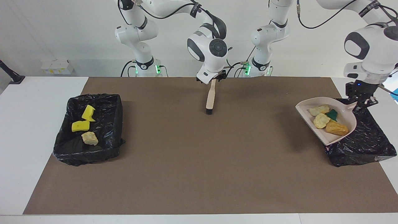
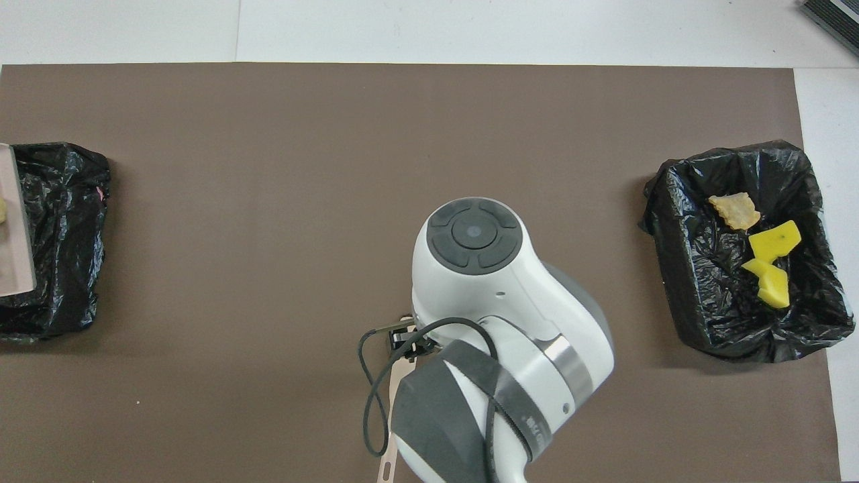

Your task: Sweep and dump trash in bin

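Eyes on the right edge of the facing frame: the left end effector point(image 1: 360, 101) is clamped on the handle of the pale dustpan point(image 1: 323, 137) and holds it in the air, roughly level. The pan overlaps the rim of the black-lined bin point(image 1: 363, 146) at that edge. Four pieces of the trash point(image 1: 321, 119) ride in the pan: two pale tan, one green-faced, one orange-brown. Three more, two bright yellow and one tan point(image 1: 80, 126), lie in the other bin point(image 1: 102, 146), left of frame.

Top centre, the right end effector point(image 1: 214, 80) hangs over the brown worktop point(image 1: 199, 161). The brush point(image 1: 210, 96) is under it, bristles at the surface. Whether it is clamped on the handle I cannot tell.

These chunks look like featherweight foam: soft, springy, likely to bounce or roll on a quick tilt. I would not pinch them; the stiff pan handle is the place to hold. A slow tip, lip down and well inside the liner, should slide them out.
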Robot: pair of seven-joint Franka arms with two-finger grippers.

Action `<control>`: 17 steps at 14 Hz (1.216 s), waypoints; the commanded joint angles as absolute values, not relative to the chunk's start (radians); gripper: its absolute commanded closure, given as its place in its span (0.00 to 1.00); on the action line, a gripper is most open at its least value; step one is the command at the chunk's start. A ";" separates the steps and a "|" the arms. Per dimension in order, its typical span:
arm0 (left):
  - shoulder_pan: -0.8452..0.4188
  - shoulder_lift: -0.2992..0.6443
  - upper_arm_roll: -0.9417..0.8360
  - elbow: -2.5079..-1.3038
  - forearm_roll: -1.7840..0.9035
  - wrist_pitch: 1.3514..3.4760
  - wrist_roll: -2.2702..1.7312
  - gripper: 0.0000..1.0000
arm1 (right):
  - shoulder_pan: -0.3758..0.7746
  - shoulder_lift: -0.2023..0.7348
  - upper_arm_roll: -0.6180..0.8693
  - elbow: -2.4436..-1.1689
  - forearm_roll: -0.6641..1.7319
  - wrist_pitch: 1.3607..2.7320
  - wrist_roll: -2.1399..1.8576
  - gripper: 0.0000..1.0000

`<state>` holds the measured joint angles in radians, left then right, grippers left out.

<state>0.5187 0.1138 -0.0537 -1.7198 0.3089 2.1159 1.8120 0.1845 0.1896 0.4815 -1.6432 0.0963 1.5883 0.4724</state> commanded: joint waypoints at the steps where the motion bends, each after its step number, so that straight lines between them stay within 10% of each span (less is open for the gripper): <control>1: 0.505 0.143 -0.066 -1.686 0.501 2.175 1.801 1.00 | 0.143 0.198 0.489 -1.563 -0.001 1.502 0.405 0.00; 17: 0.371 0.137 -0.069 -1.686 1.160 2.028 1.508 1.00 | -0.267 0.120 0.466 -1.445 -0.170 1.497 -0.046 0.00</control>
